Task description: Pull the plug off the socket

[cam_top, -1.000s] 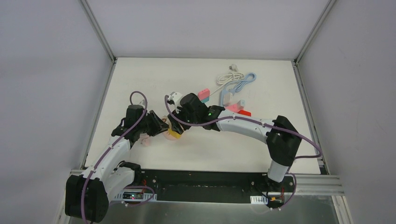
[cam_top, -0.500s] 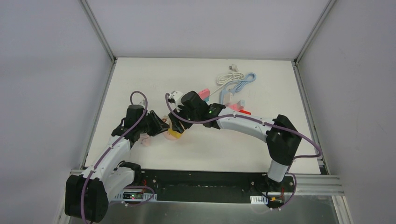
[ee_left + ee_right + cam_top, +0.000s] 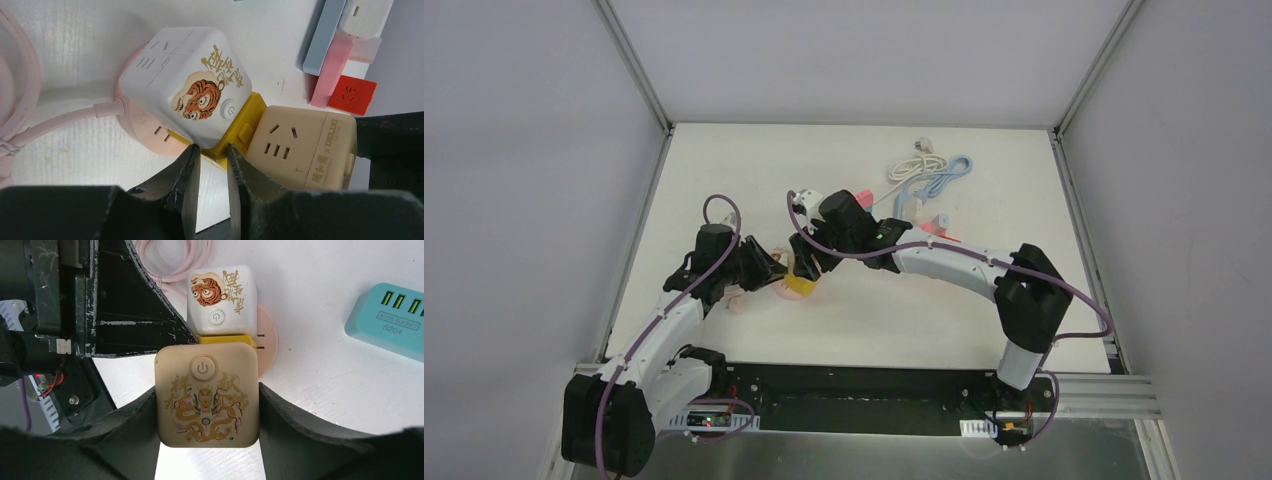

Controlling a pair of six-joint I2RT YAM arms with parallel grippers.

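A white cube socket (image 3: pixel 185 85) with a tiger print stands on a round pink base (image 3: pixel 145 127) with a pink cable. A yellow block (image 3: pixel 247 120) sits between it and a tan cube (image 3: pixel 300 145) with a dragon print. My right gripper (image 3: pixel 207 390) is shut on the tan cube (image 3: pixel 207 400), one finger on each side. My left gripper (image 3: pixel 212 149) is almost shut, its tips pinching the yellow block's corner right under the white cube. Whether the tan cube still sits in the yellow block (image 3: pixel 225 339) I cannot tell. In the top view both grippers (image 3: pixel 776 272) (image 3: pixel 809 262) meet left of the table's centre.
A teal USB socket strip (image 3: pixel 390 320) lies right of the cubes. Grey-blue and pink strips (image 3: pixel 332 70) and a red block (image 3: pixel 352 94) lie further off. White and blue cables (image 3: pixel 929 170) are coiled at the far right. Pink cable loops (image 3: pixel 20 100) lie beside the left gripper.
The right arm has shifted slightly away from the bases and to the right with the tan cube. The left arm and the yellow block have stayed in place.
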